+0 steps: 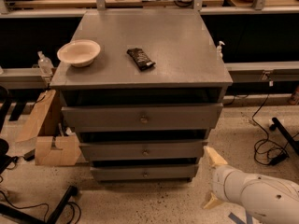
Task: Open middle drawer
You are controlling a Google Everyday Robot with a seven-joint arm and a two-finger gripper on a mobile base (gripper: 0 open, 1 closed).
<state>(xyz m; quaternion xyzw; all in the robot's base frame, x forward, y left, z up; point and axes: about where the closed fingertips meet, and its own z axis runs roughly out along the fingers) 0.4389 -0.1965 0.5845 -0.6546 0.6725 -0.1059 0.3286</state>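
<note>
Where three drawers stack, the middle drawer (112, 150) carries one knob (145, 151). One bowl (78, 52) and one dark bar (140, 59) lie on top; the gripper (211, 178), fingers apart, hangs low right.

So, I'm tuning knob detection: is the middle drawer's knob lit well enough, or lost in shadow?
Camera view: the middle drawer front is dim but evenly lit, its knob a small pale spot; dark shadow fills the gap above it; the cabinet top carries a soft sheen; the gripper, open at lower right, is brightly lit.
</note>
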